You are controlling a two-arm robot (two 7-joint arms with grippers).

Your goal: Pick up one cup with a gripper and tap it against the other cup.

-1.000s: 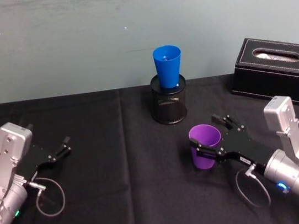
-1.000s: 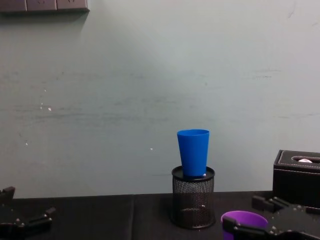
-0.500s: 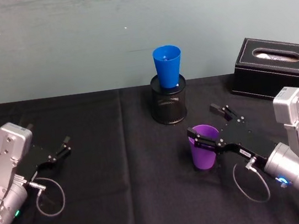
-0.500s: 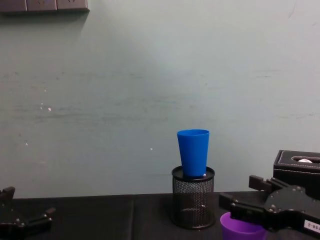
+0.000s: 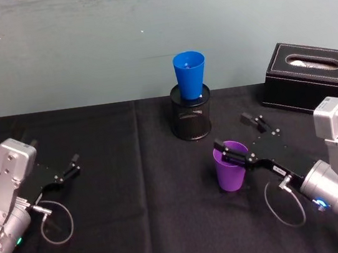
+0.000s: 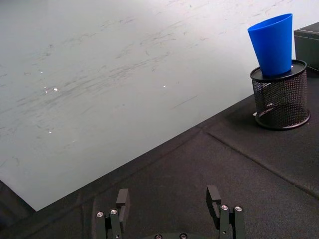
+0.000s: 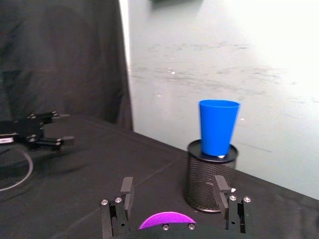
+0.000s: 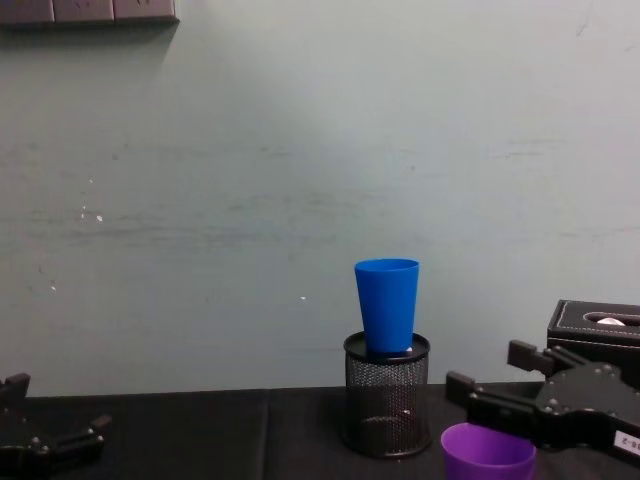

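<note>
Oddly, the blue cup (image 5: 190, 74) stands base-down on top of the upturned mesh holder (image 5: 193, 118), raised well above the cloth (image 5: 133, 188), so a tap will likely mean lifting the purple cup (image 5: 230, 165) up to it. That purple one sits upright on the cloth at about five o'clock from the holder. The right gripper (image 5: 241, 138) hovers over its rim, jaws spread wide with nothing held, one fingertip above the mouth, the other beyond the cup's far side. The left gripper (image 5: 72, 164) rests open at nine o'clock.
</note>
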